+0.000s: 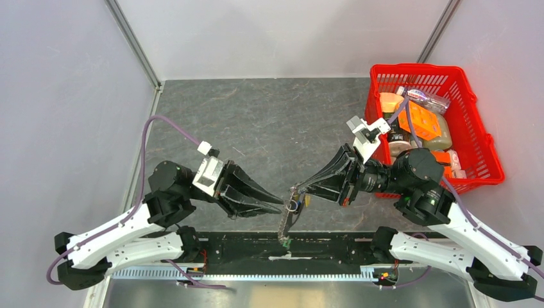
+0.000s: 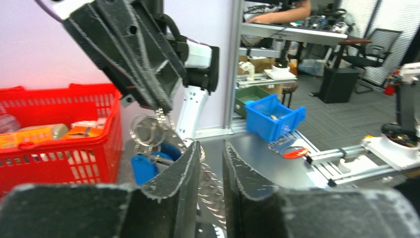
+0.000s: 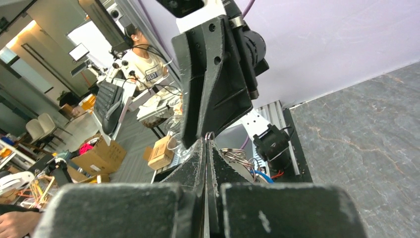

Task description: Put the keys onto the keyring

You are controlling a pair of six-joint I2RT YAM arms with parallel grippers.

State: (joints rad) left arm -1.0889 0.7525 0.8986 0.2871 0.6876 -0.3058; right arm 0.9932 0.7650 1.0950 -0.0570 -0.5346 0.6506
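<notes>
My right gripper [image 1: 297, 190] is shut on the silver keyring [image 1: 294, 194] and holds it above the table's near edge. In the right wrist view a thin ring edge [image 3: 208, 136] sticks out between the closed fingertips, with more rings [image 3: 236, 154] beside them. The twisted chain [image 1: 285, 221] hangs down to the green tag [image 1: 285, 243]. A blue-capped key [image 2: 142, 168] hangs with silver rings [image 2: 147, 131] under the right gripper. My left gripper [image 1: 280, 206] is open with a narrow gap, its tips just left of the chain [image 2: 212, 184]. A yellow key is in view, a black one is not.
A red basket [image 1: 420, 66] full of packaged items stands at the right rear, close behind the right arm; it also shows in the left wrist view [image 2: 59, 148]. The black mounting rail [image 1: 333, 247] runs along the near edge under the hanging chain.
</notes>
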